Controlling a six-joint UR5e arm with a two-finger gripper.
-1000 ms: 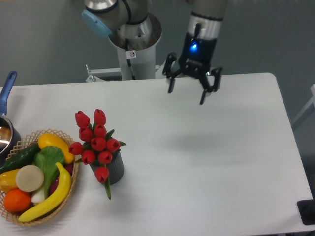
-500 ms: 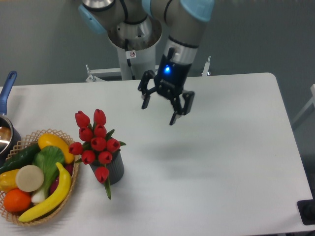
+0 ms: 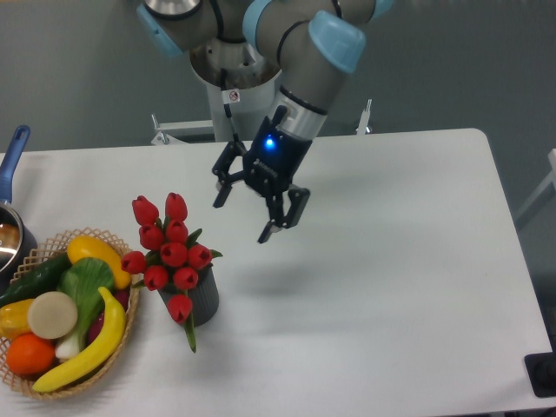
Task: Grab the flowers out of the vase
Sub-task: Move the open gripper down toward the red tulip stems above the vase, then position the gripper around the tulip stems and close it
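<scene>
My gripper [image 3: 246, 215] hangs in the air above the table [image 3: 391, 261], up and to the right of the flowers [image 3: 168, 254], apart from them. Fingers spread wide, nothing between them.

Flowers sit in the vase [image 3: 201, 297], near the table's left front. Red buds crowd over the mouth and lean left; one bud and a leaf droop down the vase's front. Only the vase's right side shows. Stems are hidden behind the buds.

Risks, as I judge them:
- Closing on the buds and not the stems: heads could crush or slip free.
- Vase looks small and light. A slanted pull, or a stem snagging at the mouth, could tip it or lift it along with the bunch.
- Coming in too low from the right, a fingertip could knock the vase's rim.

Around:
- Basket [image 3: 49, 248] of fruit and vegetables just left of the vase, banana [image 3: 91, 348] nearest. Little room on that side for a finger.
- Pot [image 3: 10, 234] with blue handle at the far left edge, out of the way.
- Right and front of the vase: bare table, the freer approach.
</scene>
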